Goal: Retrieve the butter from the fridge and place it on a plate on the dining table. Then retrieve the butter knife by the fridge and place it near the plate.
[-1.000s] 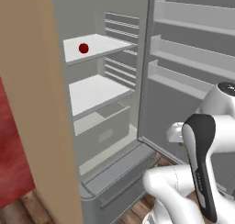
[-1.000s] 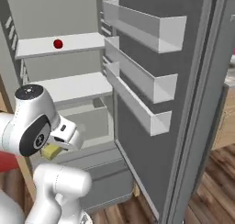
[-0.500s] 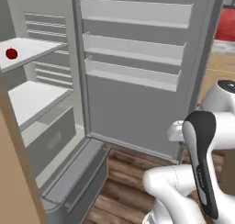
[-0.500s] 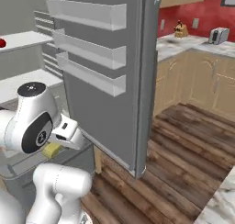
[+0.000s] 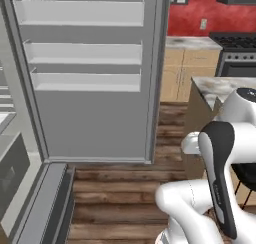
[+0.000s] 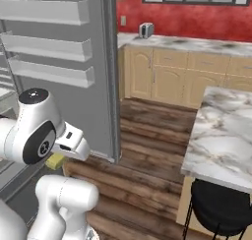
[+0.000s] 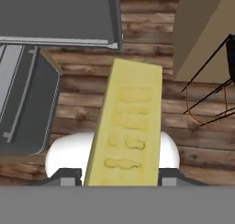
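Observation:
The butter (image 7: 126, 126), a yellow stick, stands lengthwise between my jaws, and my gripper (image 7: 121, 179) is shut on it above the wooden floor. From the right base view a corner of the butter (image 6: 55, 161) peeks out under the hand, low beside the fridge. The fridge door (image 5: 85, 78) stands wide open with its white shelves facing me, also seen as the fridge door (image 6: 59, 62). The dining table (image 6: 224, 131) with its marble top lies to the right, and its corner (image 5: 215, 85) is close to the arm. The plate and the butter knife are out of view.
A black stool (image 6: 219, 209) stands under the table's near edge. Tan wall cabinets with a toaster (image 6: 145, 30) run along the red back wall, beside a stove (image 5: 237, 58). The fridge's bottom drawer (image 5: 45, 203) juts out at lower left. Wooden floor (image 6: 147, 150) lies between fridge and table.
The whole picture has swung from the fridge's inside to its open door and the kitchen on the right, so the base has turned. The butter stays in my gripper.

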Available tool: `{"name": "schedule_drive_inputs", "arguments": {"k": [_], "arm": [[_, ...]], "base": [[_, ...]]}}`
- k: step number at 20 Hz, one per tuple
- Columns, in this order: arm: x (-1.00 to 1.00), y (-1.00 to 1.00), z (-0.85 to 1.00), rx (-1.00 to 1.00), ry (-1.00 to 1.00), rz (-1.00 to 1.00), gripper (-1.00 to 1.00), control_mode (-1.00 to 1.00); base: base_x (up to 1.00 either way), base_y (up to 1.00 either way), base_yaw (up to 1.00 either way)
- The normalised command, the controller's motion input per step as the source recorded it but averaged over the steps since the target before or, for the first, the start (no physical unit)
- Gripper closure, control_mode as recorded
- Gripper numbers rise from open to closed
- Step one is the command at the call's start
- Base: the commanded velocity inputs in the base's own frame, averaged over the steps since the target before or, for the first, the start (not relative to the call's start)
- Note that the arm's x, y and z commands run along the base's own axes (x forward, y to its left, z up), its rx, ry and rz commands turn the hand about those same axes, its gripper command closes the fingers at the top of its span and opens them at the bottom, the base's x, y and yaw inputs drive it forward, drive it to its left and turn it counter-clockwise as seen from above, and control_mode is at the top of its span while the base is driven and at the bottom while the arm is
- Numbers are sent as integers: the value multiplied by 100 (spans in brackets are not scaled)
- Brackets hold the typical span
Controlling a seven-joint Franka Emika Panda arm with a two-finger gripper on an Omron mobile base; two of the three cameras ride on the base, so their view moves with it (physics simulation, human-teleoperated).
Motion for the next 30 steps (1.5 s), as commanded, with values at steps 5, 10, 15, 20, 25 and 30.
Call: {"name": "schedule_drive_inputs", "arguments": {"k": [5,10,15,20,25,30], "arm": [[0,0,0,0,0,0,100,100],[0,0,0,0,0,0,100,100],[0,0,0,0,0,0,100,100],[0,0,0,0,0,0,100,100],[0,0,0,0,0,0,100,100],[0,0,0,0,0,0,100,100]], "base": [[-79,-4,-47],[-41,-33,-21],[-4,-98,0],[0,-100,-4],[0,-92,-28],[0,-100,-42]]}}
